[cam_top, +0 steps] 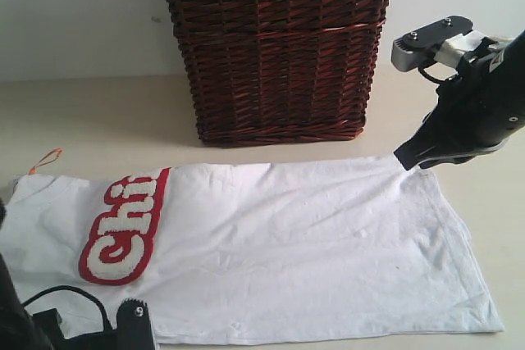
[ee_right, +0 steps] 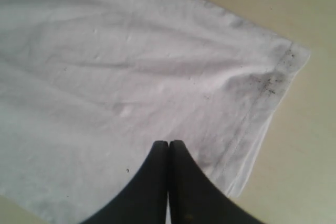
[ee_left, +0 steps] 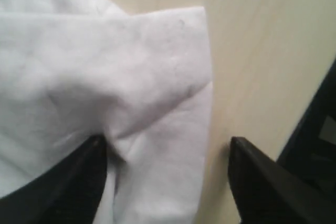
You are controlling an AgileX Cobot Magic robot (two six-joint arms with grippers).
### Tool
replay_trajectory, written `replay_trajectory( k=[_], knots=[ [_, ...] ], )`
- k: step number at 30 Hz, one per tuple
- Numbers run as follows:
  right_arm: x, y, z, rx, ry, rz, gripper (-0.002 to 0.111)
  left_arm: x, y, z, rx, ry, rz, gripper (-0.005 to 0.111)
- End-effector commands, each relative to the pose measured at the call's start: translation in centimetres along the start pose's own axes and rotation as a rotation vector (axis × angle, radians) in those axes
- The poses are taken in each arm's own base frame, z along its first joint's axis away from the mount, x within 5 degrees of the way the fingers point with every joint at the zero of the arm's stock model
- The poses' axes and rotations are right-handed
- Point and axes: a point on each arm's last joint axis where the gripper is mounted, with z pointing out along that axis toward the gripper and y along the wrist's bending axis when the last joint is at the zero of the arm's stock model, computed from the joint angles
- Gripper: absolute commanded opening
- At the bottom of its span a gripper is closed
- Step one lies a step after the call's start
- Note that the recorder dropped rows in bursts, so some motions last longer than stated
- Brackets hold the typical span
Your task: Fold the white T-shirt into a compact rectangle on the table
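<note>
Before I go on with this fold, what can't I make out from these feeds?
Exterior view: lettering on the white T-shirt past "Chi", hidden under the fold.
Right wrist view: whether the shut right gripper pinches cloth; its own fingertips hide that.
Left wrist view: blurred; layers beneath the open left gripper unclear.
Exterior view: basket top, cut off by the frame edge.

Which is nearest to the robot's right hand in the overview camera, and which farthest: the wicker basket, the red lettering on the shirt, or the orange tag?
From the right hand:
1. Wicker basket, just up and left of it in the view.
2. Red lettering, across the white T-shirt, on its left part.
3. Orange tag, at the shirt's far left end.
</note>
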Motion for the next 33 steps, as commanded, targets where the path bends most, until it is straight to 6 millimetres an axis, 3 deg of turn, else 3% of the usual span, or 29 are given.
replay_trajectory(
  k=[1, 4, 6, 11, 16, 21, 26, 29, 33],
  knots=[
    [-0.3, 0.1, -0.1, 0.001, -0.037, 0.001, 0.000, -0.2, 1.1, 2.2, -0.118, 0.067, 0.019, 0.056],
    [-0.3, 0.1, -0.1, -0.002, -0.038, -0.003, 0.000, 0.1, 2.0, 2.7, -0.196, 0.182, -0.034, 0.027],
    [-0.3, 0.1, -0.1, -0.002, -0.038, -0.003, 0.000, 0.1, 2.3, 2.1, -0.205, 0.274, -0.036, 0.000],
    [-0.3, 0.1, -0.1, -0.004, -0.039, 0.000, 0.000, -0.7, 2.0, -0.1, -0.121, 0.336, 0.005, 0.000],
    [-0.4, 0.1, -0.1, -0.002, -0.045, -0.004, 0.000, -2.1, 2.6, -4.4, -0.160, 0.210, 0.108, 0.000],
    [-0.5, 0.1, -0.1, 0.004, -0.057, -0.004, 0.000, -3.1, 6.6, -8.2, -0.464, 0.128, 0.221, 0.000],
    [-0.5, 0.1, -0.1, 0.002, -0.058, -0.002, 0.000, -4.2, 10.0, -8.4, -0.609, -0.035, 0.300, 0.002],
    [-0.5, 0.1, -0.1, 0.001, -0.058, 0.000, 0.000, -4.8, 11.4, -7.6, -0.603, -0.144, 0.284, 0.019],
    [-0.6, 0.1, -0.1, 0.004, -0.065, 0.000, 0.000, -4.8, 12.5, -6.5, -0.593, -0.143, 0.270, 0.051]
  ],
)
